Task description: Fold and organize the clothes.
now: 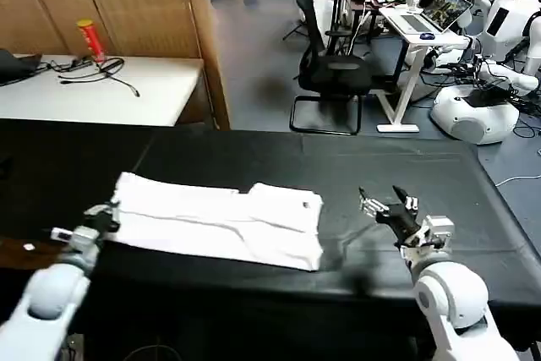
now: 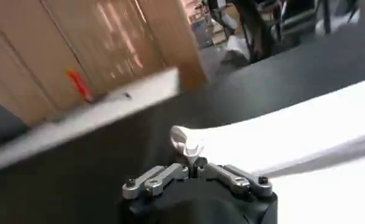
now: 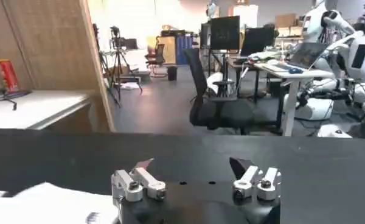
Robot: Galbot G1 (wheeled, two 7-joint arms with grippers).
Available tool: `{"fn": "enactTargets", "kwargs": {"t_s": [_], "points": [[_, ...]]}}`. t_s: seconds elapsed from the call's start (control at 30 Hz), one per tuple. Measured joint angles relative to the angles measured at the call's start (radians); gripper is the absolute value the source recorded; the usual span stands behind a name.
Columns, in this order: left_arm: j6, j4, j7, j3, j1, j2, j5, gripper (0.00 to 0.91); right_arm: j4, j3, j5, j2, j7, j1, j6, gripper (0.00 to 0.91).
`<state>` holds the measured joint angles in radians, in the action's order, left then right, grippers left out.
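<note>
A: Grippers first. How are they placed?

B: The left gripper (image 1: 108, 216) is closed on the near-left corner of the white T-shirt (image 1: 220, 219); the right gripper (image 1: 387, 203) is held wide open, empty, just right of it.

A: And the long axis?

B: It is laid left to right on the black tablecloth (image 1: 380, 162). No print can be read.

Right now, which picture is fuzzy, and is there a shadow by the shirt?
Left wrist view: soft and smeared, T-shirt corner at the left gripper blurry. Head view: sharper, a dim shadow under the shirt's near edge. Right wrist view: right gripper clear, bright room behind.
</note>
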<state>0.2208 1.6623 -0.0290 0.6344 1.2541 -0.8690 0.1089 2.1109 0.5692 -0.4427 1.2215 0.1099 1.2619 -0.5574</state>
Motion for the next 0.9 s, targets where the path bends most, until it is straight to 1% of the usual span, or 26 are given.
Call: {"fn": "enactTargets", "kwargs": {"t_s": [0.1, 0.2, 0.37, 0.47, 0.53, 0.63, 0.9], "points": [[0.013, 0.006, 0.003, -0.003, 0.012, 0.016, -0.006, 0.000, 0.005, 0.007, 0.005, 0.004, 0.000, 0.008, 0.002, 0.878], [0.051, 0.042, 0.015, -0.018, 0.029, 0.007, -0.003, 0.000, 0.010, 0.019, 0.006, 0.006, 0.001, 0.017, 0.004, 0.878], [0.132, 0.148, 0.037, -0.060, 0.062, -0.067, 0.015, 0.000, 0.013, 0.034, 0.011, 0.011, 0.003, 0.030, 0.007, 0.878], [0.159, 0.231, 0.054, -0.101, 0.060, -0.121, 0.053, 0.000, 0.018, 0.040, 0.018, 0.018, 0.003, 0.040, 0.010, 0.878], [0.167, 0.285, 0.063, -0.139, 0.050, -0.156, 0.105, 0.000, 0.019, 0.043, 0.026, 0.024, 0.003, 0.046, 0.012, 0.878], [0.170, 0.334, 0.077, -0.197, 0.032, -0.201, 0.156, 0.000, 0.022, 0.046, 0.030, 0.026, 0.002, 0.051, 0.012, 0.878], [0.171, 0.380, 0.087, -0.321, -0.006, -0.288, 0.213, 0.000, 0.021, 0.052, 0.036, 0.031, 0.002, 0.053, 0.012, 0.878]]}}
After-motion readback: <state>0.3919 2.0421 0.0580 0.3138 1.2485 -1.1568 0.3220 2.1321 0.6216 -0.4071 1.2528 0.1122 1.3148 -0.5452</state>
